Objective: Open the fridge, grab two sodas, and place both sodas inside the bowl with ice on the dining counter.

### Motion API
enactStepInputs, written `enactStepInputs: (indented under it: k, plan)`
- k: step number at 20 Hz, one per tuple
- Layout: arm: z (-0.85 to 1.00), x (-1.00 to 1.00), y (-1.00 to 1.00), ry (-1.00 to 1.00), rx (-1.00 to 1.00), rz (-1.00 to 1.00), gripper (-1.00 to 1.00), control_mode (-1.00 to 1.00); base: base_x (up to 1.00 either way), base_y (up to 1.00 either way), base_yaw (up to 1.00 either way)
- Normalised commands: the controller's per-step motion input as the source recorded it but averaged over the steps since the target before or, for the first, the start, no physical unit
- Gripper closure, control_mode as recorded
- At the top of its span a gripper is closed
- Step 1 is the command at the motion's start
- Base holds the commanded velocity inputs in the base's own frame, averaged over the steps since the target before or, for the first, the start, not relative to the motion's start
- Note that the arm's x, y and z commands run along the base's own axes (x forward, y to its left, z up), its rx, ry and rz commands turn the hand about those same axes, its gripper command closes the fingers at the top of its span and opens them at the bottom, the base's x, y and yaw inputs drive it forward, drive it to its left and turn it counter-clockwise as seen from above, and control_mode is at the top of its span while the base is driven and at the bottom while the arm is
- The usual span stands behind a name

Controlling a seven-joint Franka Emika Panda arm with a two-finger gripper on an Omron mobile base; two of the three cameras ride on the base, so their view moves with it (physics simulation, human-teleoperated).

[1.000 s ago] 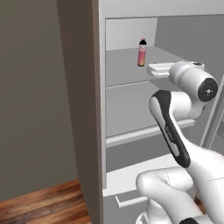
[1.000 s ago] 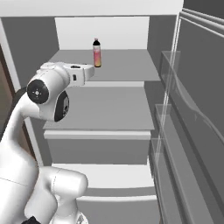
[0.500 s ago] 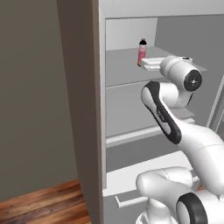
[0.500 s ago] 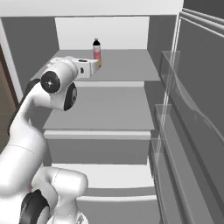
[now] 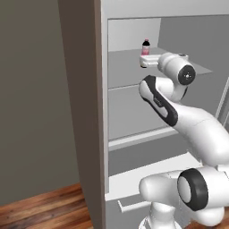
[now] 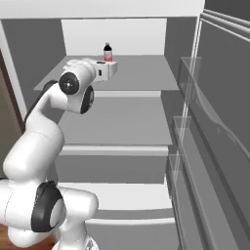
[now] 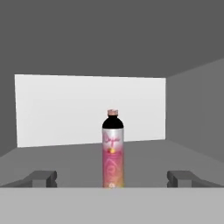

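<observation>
- Since a second ago, the arm has reached deeper into the fridge (image 6: 161,34); the hand, then short of the upper shelf's front edge, is now over the shelf and near the pink soda (image 7: 113,151).
- Step in hand, as judged: the fridge door stands open, and the approach to the first soda is under way. No bottle is held yet.
- Gripper (image 7: 113,178) is spread wide; in the hand view its two dark fingertips (image 7: 43,177) sit at 7 and 5 o'clock, with the bottle upright between them but farther back, apart from both.
- Pink soda stands alone toward the back of the top shelf, in front of the white rear wall; pinkish cap, pink label. In the right base view the bottle (image 6: 107,52) is just at 1 o'clock of the hand.
- Arm pose: elbow folded low, forearm rising steeply, hand pointing straight into the shelf.
- Next move, likely: ease forward until the fingers flank the bottle's body, then close on it. The bottle is tall and narrow, so a nudge could tip it.
</observation>
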Motion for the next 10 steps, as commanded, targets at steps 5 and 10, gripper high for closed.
enactStepInputs:
  k: [5, 10]
  plan:
    - [0.00, 0.44, -0.03, 0.02, 0.00, 0.00, -1.00, -1.00, 0.00, 0.00, 0.00]
    - [0.00, 0.40, 0.00, 0.02, 0.00, 0.00, -1.00, -1.00, 0.00, 0.00, 0.00]
